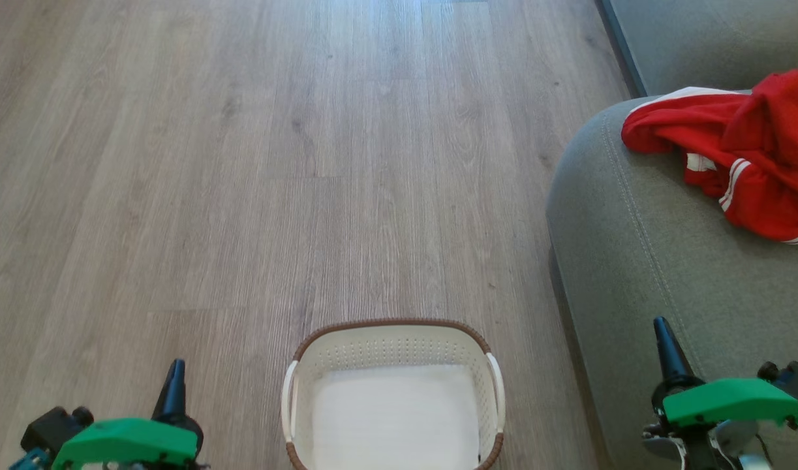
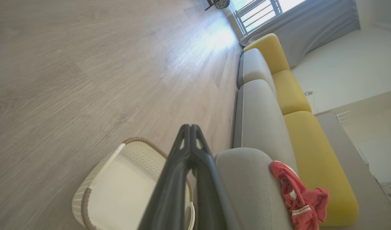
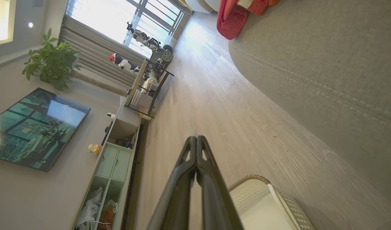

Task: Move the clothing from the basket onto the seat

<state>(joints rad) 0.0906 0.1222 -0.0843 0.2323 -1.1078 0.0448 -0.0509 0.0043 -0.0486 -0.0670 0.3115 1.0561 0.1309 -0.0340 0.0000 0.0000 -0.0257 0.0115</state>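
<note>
Clothing (image 1: 751, 143) lay on the seat (image 1: 633, 261) beyond our right hand (image 1: 663, 334); with the basket (image 1: 392, 322) empty, it and our left hand (image 1: 176, 373) rested pressed together.

Pale grey-brown wood-look planks cover the floor (image 1: 242, 163), with daylight glaring on them near a tall barred window (image 3: 118, 19) hung with grey curtains (image 3: 86, 60). Along 1 beige wall (image 3: 22, 198) are a leafy green plant (image 3: 51, 64), a dark reflective screen (image 3: 38, 127) and a low cabinet (image 3: 115, 163) with 2 pale green doors. Yellow back cushions (image 2: 291, 92) run beside a white wall (image 2: 342, 64).
</note>
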